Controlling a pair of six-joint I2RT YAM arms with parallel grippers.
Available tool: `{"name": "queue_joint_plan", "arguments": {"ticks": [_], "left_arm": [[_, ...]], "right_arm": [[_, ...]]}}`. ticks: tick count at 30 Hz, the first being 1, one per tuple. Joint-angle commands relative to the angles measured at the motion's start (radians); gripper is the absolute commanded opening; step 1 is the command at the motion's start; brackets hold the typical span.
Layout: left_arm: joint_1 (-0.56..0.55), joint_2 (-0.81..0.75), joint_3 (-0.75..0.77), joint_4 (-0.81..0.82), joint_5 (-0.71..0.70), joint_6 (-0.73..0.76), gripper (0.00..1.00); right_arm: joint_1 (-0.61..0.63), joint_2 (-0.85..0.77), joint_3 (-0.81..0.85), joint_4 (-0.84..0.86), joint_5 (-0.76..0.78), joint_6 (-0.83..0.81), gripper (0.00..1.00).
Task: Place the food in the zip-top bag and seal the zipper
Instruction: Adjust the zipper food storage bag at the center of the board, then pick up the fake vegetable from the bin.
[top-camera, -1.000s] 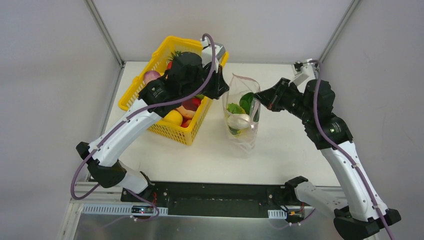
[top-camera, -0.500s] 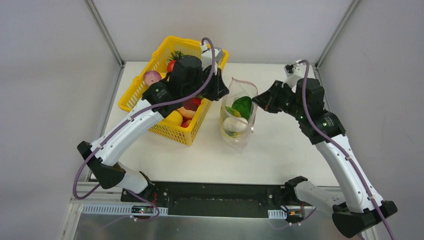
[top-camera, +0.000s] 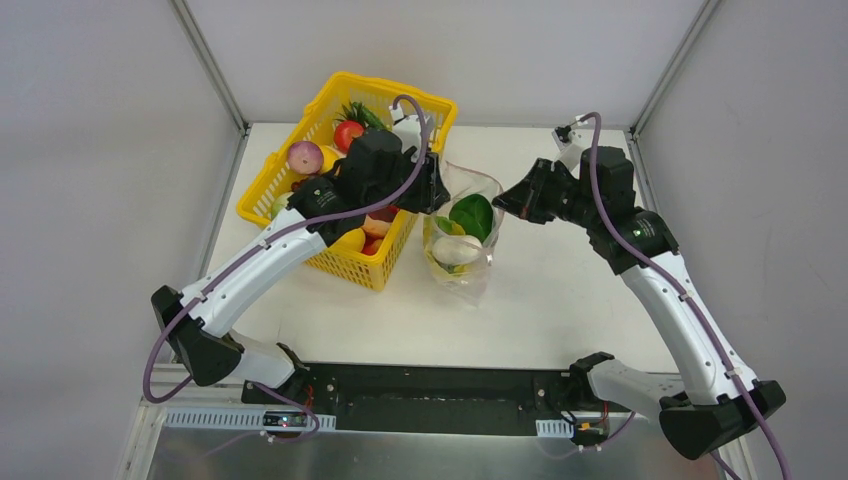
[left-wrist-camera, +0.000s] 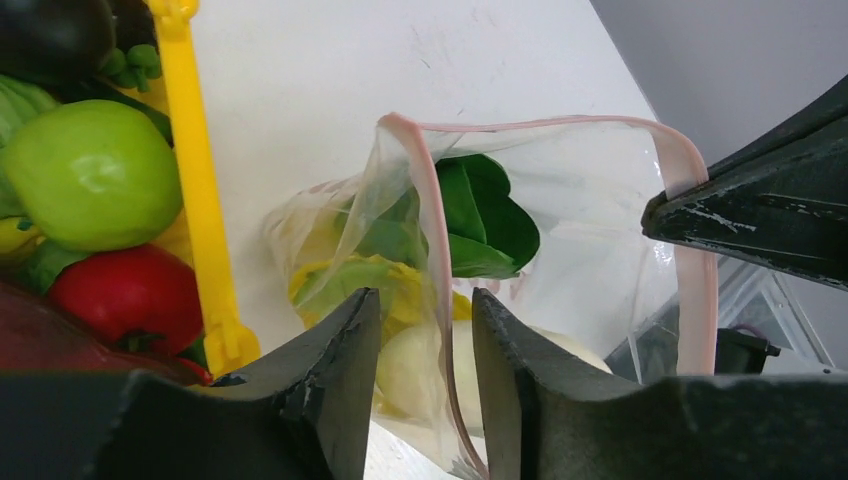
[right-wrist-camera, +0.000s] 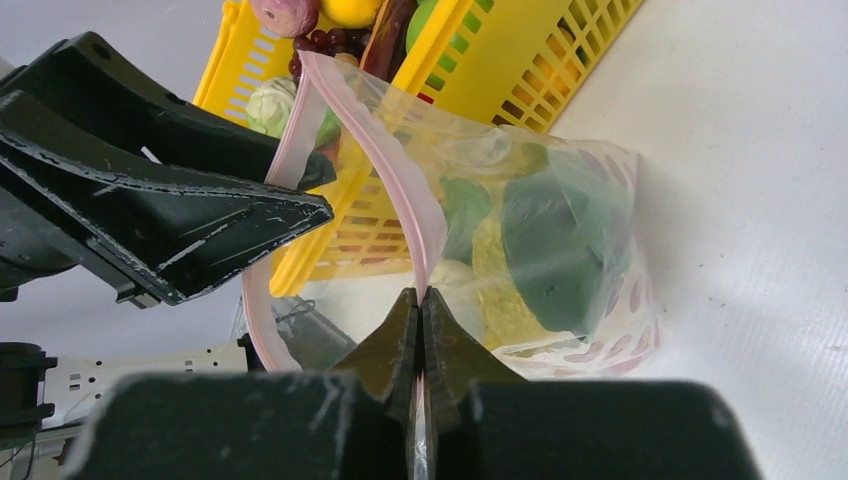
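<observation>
The clear zip-top bag (top-camera: 460, 240) stands on the table beside the yellow basket (top-camera: 345, 262), mouth open. It holds a green leaf (left-wrist-camera: 490, 220), a white radish (left-wrist-camera: 410, 360) and a yellow cabbage (left-wrist-camera: 400, 285). My right gripper (right-wrist-camera: 420, 295) is shut on the pink zipper strip (right-wrist-camera: 395, 190) at the bag's right rim. My left gripper (left-wrist-camera: 425, 300) straddles the left rim; its jaws stand apart with the strip (left-wrist-camera: 435, 250) loose between them. From above, the left gripper (top-camera: 432, 190) and right gripper (top-camera: 503, 200) flank the bag mouth.
The basket (left-wrist-camera: 195, 180) holds more food: a green apple (left-wrist-camera: 90, 175), a red fruit (left-wrist-camera: 125, 295), a tomato (top-camera: 348, 133) and a purple onion (top-camera: 305, 157). Grey walls close the table's left, back and right sides. White tabletop (top-camera: 560, 300) lies right of the bag.
Both grippers and the bag have shifted left toward the basket. The bag now sits lower and its mouth is spread wider.
</observation>
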Motion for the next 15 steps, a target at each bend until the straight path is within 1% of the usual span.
{"name": "queue_joint_plan", "arguments": {"ticks": [1, 4, 7, 10, 11, 14, 15], "left_arm": [[0.020, -0.083, -0.006, 0.061, -0.017, -0.007, 0.47], [0.022, -0.117, -0.012, 0.063, -0.017, 0.004, 0.67], [0.024, -0.162, -0.024, 0.062, -0.012, 0.030, 0.76], [0.025, -0.215, -0.044, 0.050, -0.040, 0.063, 0.86], [0.026, -0.231, -0.049, 0.036, -0.071, 0.079, 0.88], [0.049, -0.268, -0.072, -0.030, -0.193, 0.112, 0.98], [0.068, -0.276, -0.083, -0.045, -0.218, 0.111, 0.99]], "right_arm": [[-0.003, -0.017, 0.027, 0.055, -0.038, 0.023, 0.01], [-0.002, -0.020, 0.029, 0.060, -0.041, 0.026, 0.02], [-0.002, -0.024, 0.031, 0.060, -0.046, 0.025, 0.02], [-0.003, -0.026, 0.026, 0.060, -0.045, 0.024, 0.02], [-0.003, -0.027, 0.023, 0.061, -0.050, 0.024, 0.02], [-0.003, -0.044, -0.002, 0.081, -0.061, 0.036, 0.02], [-0.003, -0.051, -0.013, 0.091, -0.063, 0.042, 0.02]]}}
